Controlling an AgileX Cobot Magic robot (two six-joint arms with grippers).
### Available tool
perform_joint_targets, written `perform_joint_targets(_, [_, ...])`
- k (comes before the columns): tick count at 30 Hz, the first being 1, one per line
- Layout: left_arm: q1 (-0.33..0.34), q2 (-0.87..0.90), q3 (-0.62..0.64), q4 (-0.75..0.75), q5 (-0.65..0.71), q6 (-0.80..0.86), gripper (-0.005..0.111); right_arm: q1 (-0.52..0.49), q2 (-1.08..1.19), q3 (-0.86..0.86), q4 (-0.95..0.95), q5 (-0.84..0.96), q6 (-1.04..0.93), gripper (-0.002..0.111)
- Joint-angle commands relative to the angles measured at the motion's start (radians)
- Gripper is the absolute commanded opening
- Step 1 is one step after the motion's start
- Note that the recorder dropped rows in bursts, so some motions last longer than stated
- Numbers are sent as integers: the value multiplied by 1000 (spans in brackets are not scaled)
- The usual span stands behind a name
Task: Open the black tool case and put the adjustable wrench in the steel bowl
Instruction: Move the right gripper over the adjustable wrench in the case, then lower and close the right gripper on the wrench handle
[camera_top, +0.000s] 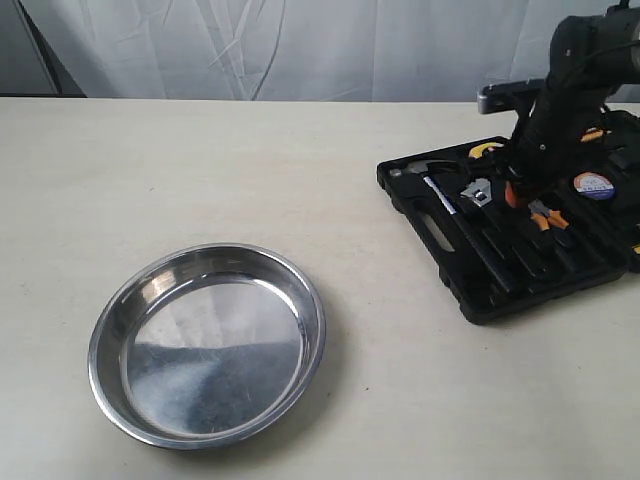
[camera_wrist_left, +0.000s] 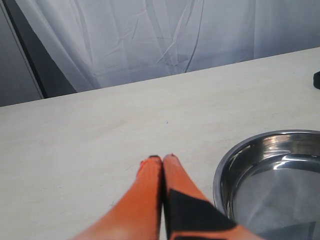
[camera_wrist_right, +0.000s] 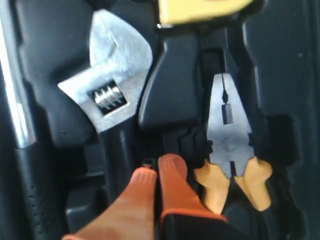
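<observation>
Right wrist view: silver-headed, black-handled adjustable wrench (camera_wrist_right: 112, 95) lies in the open black plastic tool case (camera_wrist_right: 280, 60); orange-fingered right hand (camera_wrist_right: 157, 167), clenched and empty, hovers beside its handle; next, spread and grasp.

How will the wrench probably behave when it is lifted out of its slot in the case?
The wrench looks like solid metal, so it is probably stiff and rather heavy for its size. Its shiny head may be slippery to grip. It sits in a moulded recess of the case, so it might stick a little at first.
</observation>
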Motion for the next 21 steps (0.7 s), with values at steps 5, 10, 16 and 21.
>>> perform_joint_targets(5, [2, 4, -1, -2, -15, -4, 0, 19, 17, 0, 81, -63, -76, -1])
perform_joint_targets(10, [2, 4, -1, -2, -15, -4, 0, 19, 17, 0, 59, -76, -78, 0])
perform_joint_targets(16, [2, 4, -1, -2, -15, -4, 0, 19, 17, 0, 36, -80, -78, 41])
perform_joint_targets(21, [2, 4, -1, -2, -15, -4, 0, 19, 21, 1, 26, -82, -78, 47])
